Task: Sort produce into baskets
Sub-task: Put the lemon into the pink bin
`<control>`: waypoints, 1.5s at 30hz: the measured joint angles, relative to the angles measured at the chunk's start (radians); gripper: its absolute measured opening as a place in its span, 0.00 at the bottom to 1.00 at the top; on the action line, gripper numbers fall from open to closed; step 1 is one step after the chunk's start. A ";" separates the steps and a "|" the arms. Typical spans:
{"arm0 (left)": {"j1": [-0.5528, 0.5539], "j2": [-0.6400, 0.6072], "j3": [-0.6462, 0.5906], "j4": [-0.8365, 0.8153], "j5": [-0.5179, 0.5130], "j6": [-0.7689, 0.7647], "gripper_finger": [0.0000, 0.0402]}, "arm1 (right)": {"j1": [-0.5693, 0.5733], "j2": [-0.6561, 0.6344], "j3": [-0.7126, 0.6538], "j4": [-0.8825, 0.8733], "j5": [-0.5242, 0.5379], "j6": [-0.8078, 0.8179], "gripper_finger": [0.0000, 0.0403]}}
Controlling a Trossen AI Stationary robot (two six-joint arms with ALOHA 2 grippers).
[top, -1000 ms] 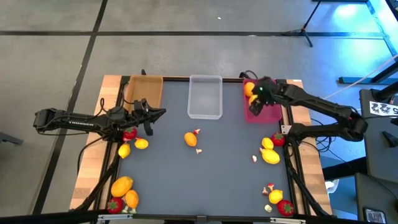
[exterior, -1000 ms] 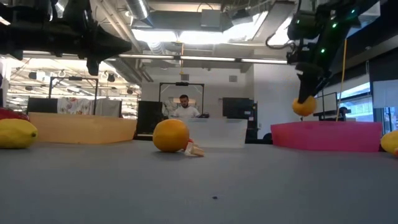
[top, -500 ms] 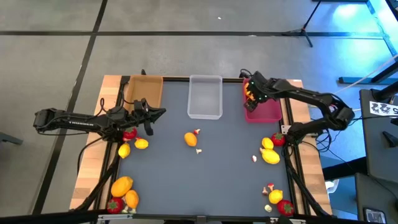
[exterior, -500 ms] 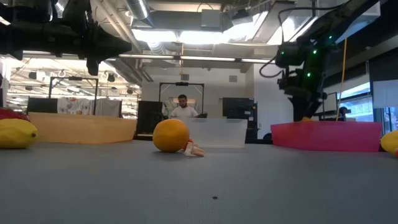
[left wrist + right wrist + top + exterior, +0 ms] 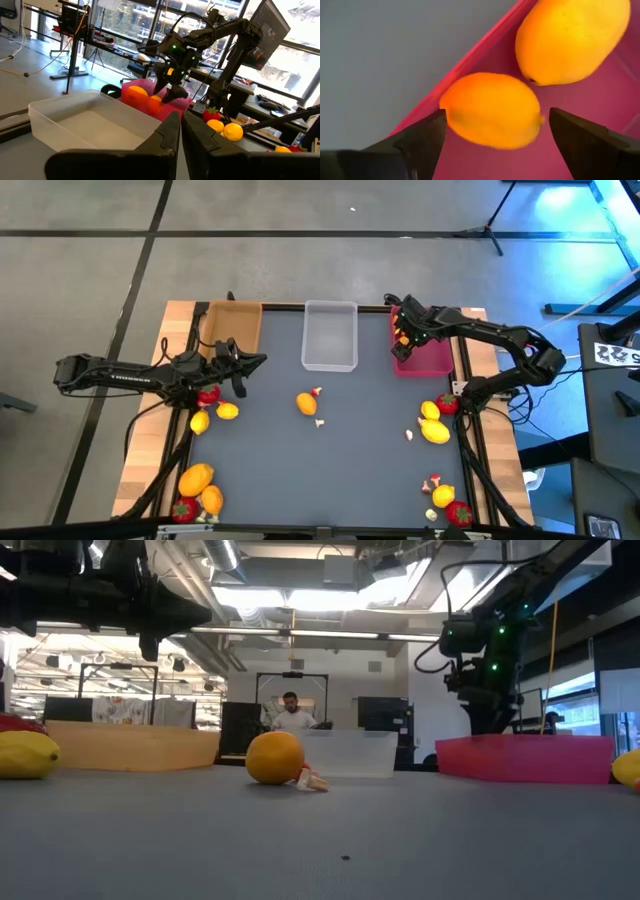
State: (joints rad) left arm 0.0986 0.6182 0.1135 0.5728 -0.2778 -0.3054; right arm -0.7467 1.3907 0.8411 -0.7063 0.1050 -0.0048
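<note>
Right gripper jaws wide, straddling orange fruit in pink basket, no grip; left gripper jaws closed, empty.

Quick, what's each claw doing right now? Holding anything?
Left end effector: closed, holding nothing, above the table's left side.
Right end effector: open over the pink basket, an orange fruit loose between its fingers.

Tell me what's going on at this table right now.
A two-armed robot is sorting toy produce into baskets. The right gripper is down over the pink basket, fingers spread either side of an orange fruit that lies in the basket beside a second one. The left gripper waits shut near the tan basket. The clear basket looks empty, and plenty of fruit remains scattered on the table.
</note>
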 joint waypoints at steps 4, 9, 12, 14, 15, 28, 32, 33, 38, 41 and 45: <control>0.000 0.000 0.000 0.000 -0.001 0.012 0.04 | 0.001 -0.026 0.054 -0.090 -0.006 0.001 0.87; 0.000 0.000 0.000 0.000 -0.001 0.004 0.04 | 0.073 -0.078 0.109 -0.116 -0.099 0.033 0.85; 0.000 0.000 0.000 -0.001 -0.001 0.018 0.04 | 0.160 -0.097 0.117 -0.041 -0.151 0.060 0.83; 0.000 0.000 0.000 -0.001 -0.001 0.029 0.04 | 0.223 -0.099 0.117 0.013 -0.172 0.075 0.83; 0.000 0.000 0.000 -0.001 -0.001 0.030 0.04 | 0.254 -0.099 0.117 0.043 -0.178 0.080 0.83; 0.000 0.000 0.000 -0.052 0.003 0.058 0.33 | 0.622 0.028 0.116 0.495 -0.188 0.131 0.83; 0.000 0.000 0.000 -0.053 0.004 0.041 0.40 | 0.695 0.110 0.116 0.673 -0.184 0.132 0.83; 0.000 0.000 0.000 -0.053 0.004 0.034 0.41 | 0.709 0.130 0.116 0.715 -0.181 0.139 0.83; 0.000 0.000 0.000 -0.053 0.004 0.018 0.41 | 0.743 0.226 0.116 0.884 -0.160 0.204 0.83; 0.000 0.000 0.000 -0.053 0.004 0.017 0.41 | 0.742 0.277 0.125 0.920 -0.159 0.264 0.83; 0.000 0.000 0.000 -0.053 0.004 0.017 0.41 | 0.741 0.338 0.164 0.922 -0.158 0.322 0.83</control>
State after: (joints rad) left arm 0.0986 0.6178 0.1135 0.5198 -0.2737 -0.2882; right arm -0.0059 1.7288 1.0056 0.2154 -0.0528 0.3168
